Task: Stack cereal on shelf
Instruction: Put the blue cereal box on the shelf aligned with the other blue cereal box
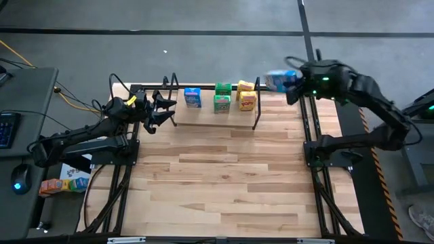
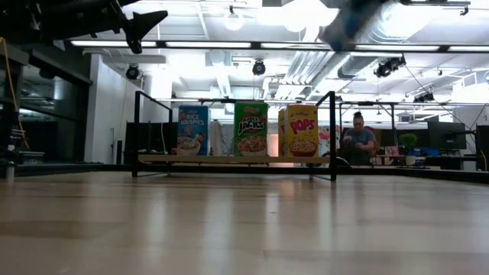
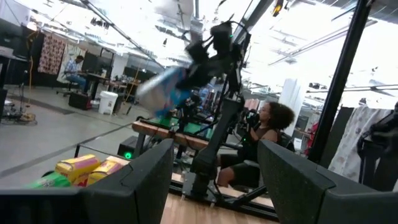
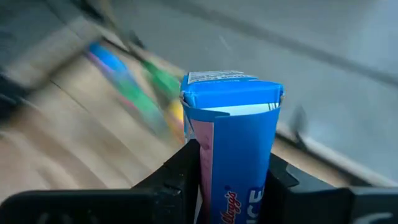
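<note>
The shelf point(image 1: 203, 120) is a pale plank between black wire hoops at the table's far side. On it stand a blue cereal box point(image 1: 193, 98), two green ones point(image 1: 222, 95) and two yellow ones point(image 1: 247, 94). The low view shows them upright on the plank point(image 2: 229, 159). My right gripper point(image 1: 291, 85) is high, just right of the shelf's right hoop. It is shut on a second blue cereal box point(image 1: 279, 80), which blurs at the top of the low view point(image 2: 348, 23). My left gripper point(image 1: 159, 108) waits open at the shelf's left end. My right gripper pinches the blue box between its two fingers point(image 4: 183, 171), on two opposite sides point(image 4: 205, 155) at its lower part. The box's closed top end point(image 4: 231, 87) sticks out past the fingertips. The box is lifted clear of the table and the shelf.
Black frame rails point(image 1: 308, 129) run along both table sides. The wide plank tabletop point(image 1: 217, 183) lies in front of the shelf. Colourful packs point(image 1: 64, 183) lie between the side desk and the table at the left. A person point(image 2: 357, 141) sits in the room behind.
</note>
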Robot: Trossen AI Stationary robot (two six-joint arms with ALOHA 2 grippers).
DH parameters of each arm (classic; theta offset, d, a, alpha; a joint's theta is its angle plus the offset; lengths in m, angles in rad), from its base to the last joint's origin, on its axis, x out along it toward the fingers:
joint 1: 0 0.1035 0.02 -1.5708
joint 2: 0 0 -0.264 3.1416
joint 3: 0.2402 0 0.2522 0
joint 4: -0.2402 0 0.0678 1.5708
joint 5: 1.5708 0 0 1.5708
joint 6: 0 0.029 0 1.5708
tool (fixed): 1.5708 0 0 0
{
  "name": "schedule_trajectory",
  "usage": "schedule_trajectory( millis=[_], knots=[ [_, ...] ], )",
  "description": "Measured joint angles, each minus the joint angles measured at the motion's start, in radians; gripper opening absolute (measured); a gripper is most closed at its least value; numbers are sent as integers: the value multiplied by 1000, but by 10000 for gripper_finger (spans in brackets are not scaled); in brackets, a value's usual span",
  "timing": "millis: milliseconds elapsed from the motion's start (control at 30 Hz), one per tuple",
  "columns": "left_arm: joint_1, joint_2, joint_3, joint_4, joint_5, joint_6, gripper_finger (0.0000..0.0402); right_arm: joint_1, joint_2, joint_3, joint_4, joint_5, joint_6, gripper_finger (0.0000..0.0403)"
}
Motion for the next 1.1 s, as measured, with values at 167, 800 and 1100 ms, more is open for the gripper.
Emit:
schedule_trajectory(
  millis=[167, 800, 1100],
  knots=[
    [0, 0, 0, 15, 0, 0, 225, 127, 20, -13, 292, -52, -91, 103],
    [0, 8, 0, 5, -55, 17, 225, 306, 739, 114, 587, -93, -405, 103],
    [0, 8, 0, 5, -55, 18, 225, 267, 880, 187, 575, -63, -457, 103]
  ],
)
